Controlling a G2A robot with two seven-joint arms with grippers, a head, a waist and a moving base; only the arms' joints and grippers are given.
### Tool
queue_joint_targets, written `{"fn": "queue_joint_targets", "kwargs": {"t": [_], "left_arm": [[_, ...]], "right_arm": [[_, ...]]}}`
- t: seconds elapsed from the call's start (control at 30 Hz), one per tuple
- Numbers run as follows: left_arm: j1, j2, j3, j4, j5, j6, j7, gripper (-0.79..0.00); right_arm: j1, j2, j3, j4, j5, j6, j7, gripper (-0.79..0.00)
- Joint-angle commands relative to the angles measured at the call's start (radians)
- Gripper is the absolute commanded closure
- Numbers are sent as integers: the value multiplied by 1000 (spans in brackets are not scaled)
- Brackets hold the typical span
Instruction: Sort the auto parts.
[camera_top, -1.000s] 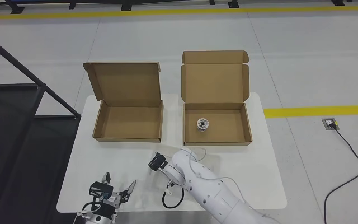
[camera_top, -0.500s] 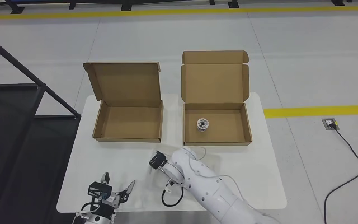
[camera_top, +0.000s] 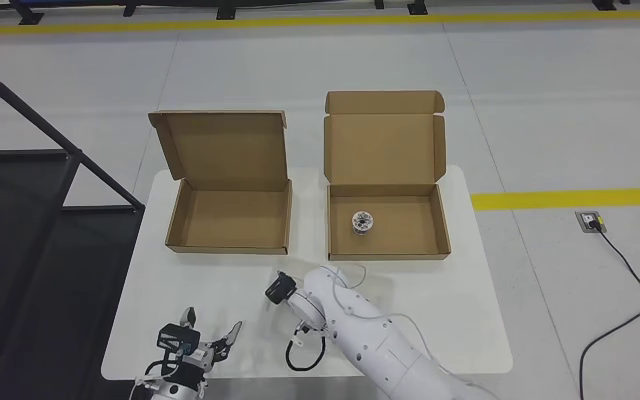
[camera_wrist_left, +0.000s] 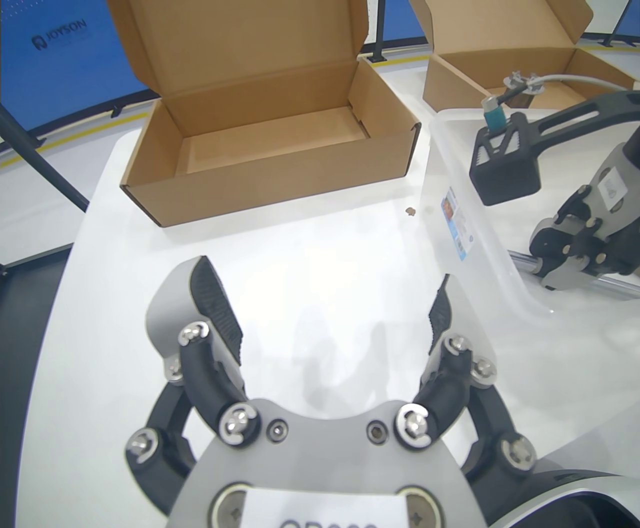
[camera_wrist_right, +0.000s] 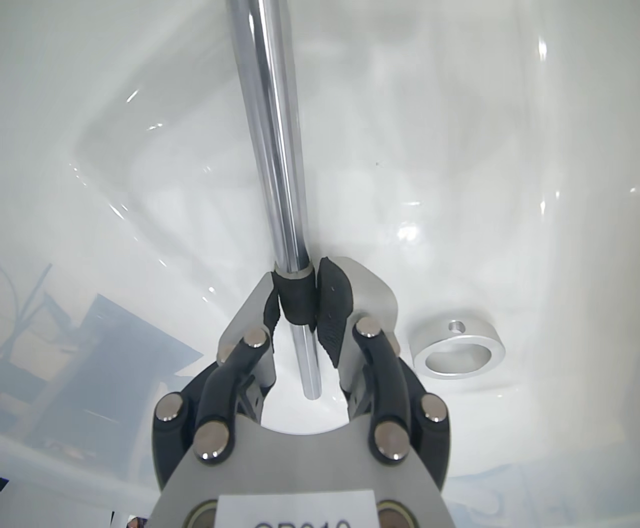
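The white table (camera_top: 150, 290) bears 2 open boxes — left box (camera_top: 225, 218), right box (camera_top: 410, 225) — and a clear tub (camera_wrist_left: 445, 165).

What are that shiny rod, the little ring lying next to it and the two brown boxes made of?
Rod: probably polished steel or chromed metal; it gives mirror-like reflections.
Ring: likely aluminium; matte silver with clean machined edges.
Left box and right box: plain brown cardboard, matte, with folded flaps.

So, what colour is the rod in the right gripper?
The rod is shiny silver, clearest in the right wrist view.
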Motion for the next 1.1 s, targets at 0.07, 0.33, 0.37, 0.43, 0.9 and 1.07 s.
{"fn": "queue_joint_targets", "kwargs": {"t": [0.07, 0.33, 0.37, 0.43, 0.9, 1.07], "left_arm": [[-2, 0, -1, 2, -3, 1, -2, -785], [-5, 0, -4, 4, -5, 2, -5, -785], [-6, 0, -4, 4, -5, 2, -5, -785], [-7, 0, -4, 2, -6, 1, -8, -785], [-14, -2, 3, 1, -2, -2, -18, -785], [-16, -2, 8, -3, 1, 1, -22, -785]], "right_arm": [[9, -4, 6, 19, 5, -5, -6, -243], [24, -7, 20, 42, 7, -14, -27, 0], [24, -7, 22, 37, 5, -13, -28, 0], [22, -5, 24, 20, -5, -6, -22, 0], [-91, 59, 106, -313, -135, -14, 145, 0], [-163, 88, 147, -502, -213, -26, 215, 0]]}}
